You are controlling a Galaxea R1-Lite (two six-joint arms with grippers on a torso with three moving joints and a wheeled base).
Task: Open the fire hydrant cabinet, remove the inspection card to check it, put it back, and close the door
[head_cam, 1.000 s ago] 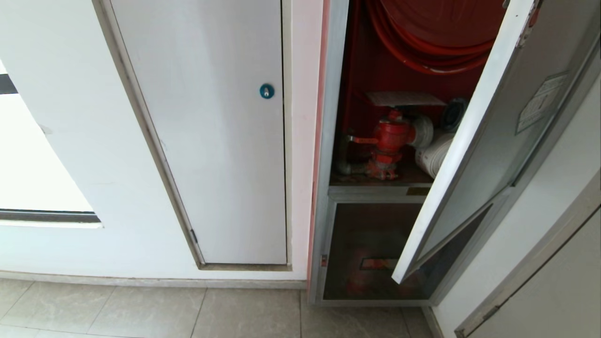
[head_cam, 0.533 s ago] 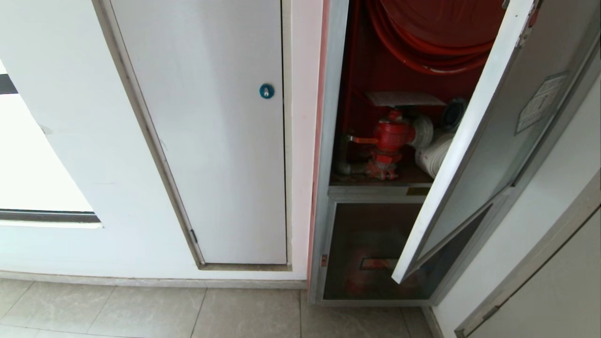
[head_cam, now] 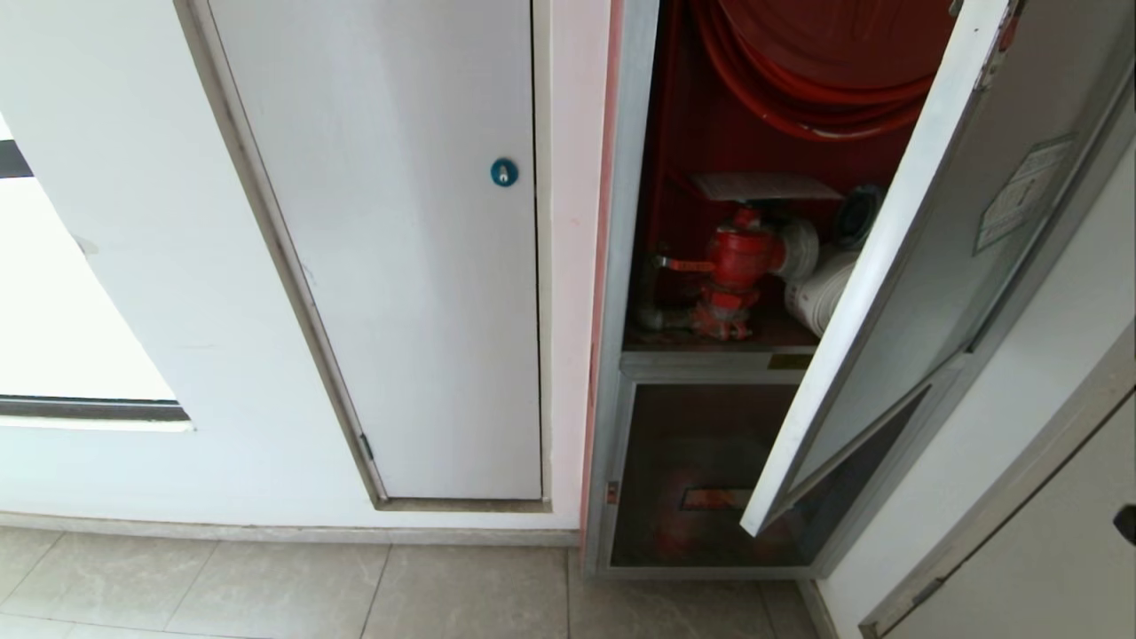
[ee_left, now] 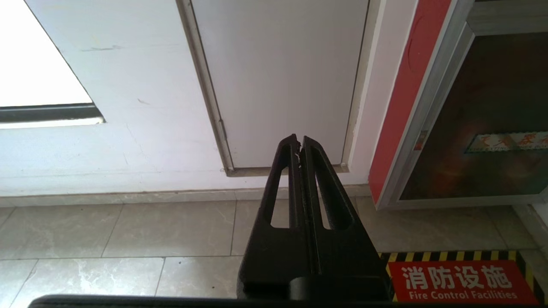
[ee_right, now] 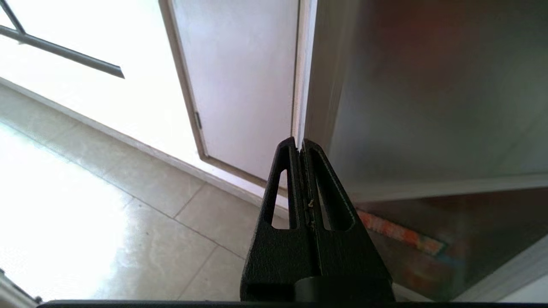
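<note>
Red cabinet open, door swung out. Card sits flat above valve, untaken or already returned, can't tell. Right gripper pinched empty near door edge; left gripper pinched, idle.

A corridor of a public or commercial building is shown; a fire hydrant cabinet is recessed in a white wall, with a red hose reel and red valve inside; a floor marking reading "Fire Control Facilities" is laid on grey floor tiles; a white service panel door is set alongside.
</note>
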